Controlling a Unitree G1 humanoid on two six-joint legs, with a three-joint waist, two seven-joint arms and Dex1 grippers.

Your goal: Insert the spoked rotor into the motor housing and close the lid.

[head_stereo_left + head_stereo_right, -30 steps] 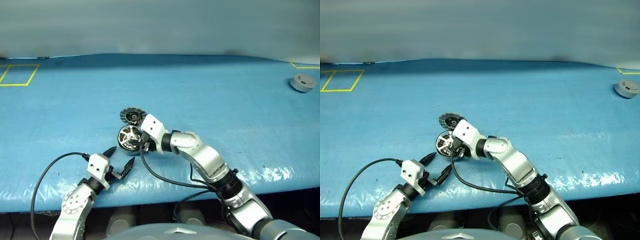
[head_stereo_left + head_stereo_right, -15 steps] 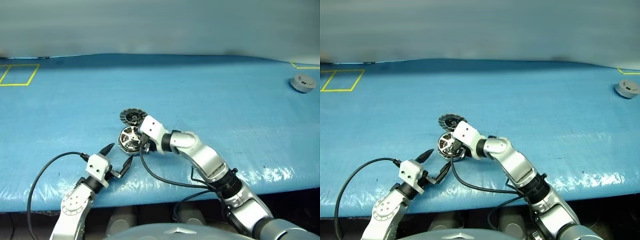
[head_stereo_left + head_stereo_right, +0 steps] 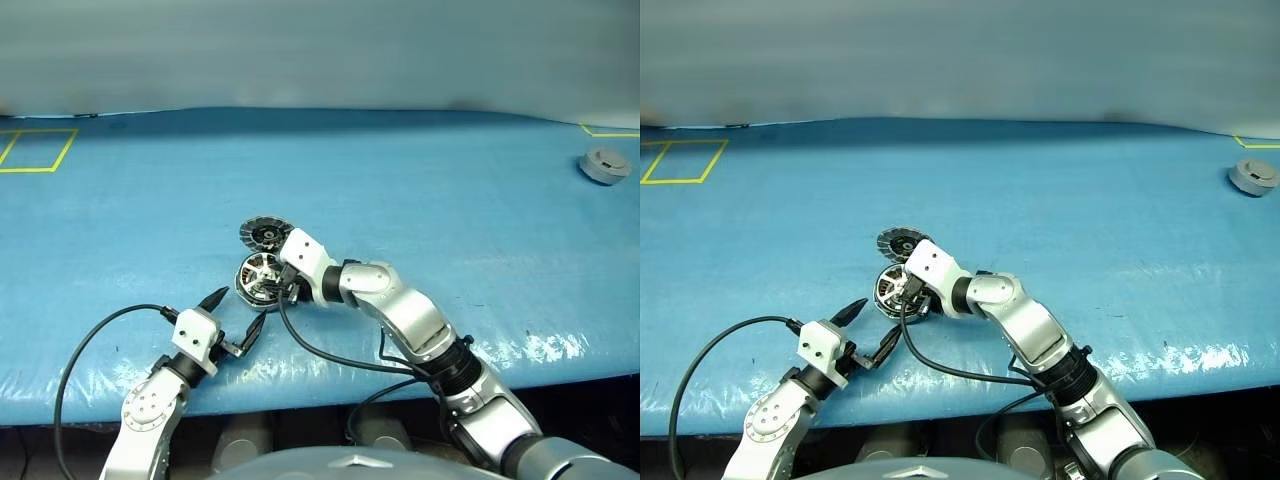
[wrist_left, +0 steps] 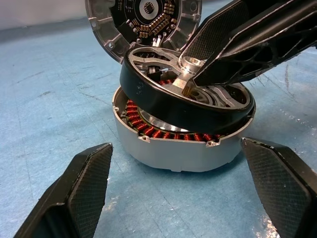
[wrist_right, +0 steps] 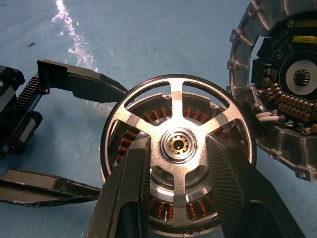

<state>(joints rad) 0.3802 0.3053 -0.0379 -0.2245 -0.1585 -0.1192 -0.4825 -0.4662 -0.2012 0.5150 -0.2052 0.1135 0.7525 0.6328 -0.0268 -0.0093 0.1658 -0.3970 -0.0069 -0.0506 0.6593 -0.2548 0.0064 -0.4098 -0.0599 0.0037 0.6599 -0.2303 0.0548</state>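
A blue sheet is covering the wide work surface, with a yellow taped square lying at its far left corner. Near the front edge on the left, the left gripper is hanging with its fingers spread wide and holding nothing, aimed at the parts just beyond it. There the motor housing is sitting on the sheet, its copper windings showing under the rim. The spoked rotor is resting tilted on top of it, one side lifted, so it is looking only partly seated. The right gripper is pinching the rotor at its central hub, fingers closed on either side of it. The lid is leaning just behind the housing, touching or nearly so, its dark centre facing out. Insertion is under way; seating the rotor level and fitting the lid are remaining. Far right, a small grey round part is lying well apart.
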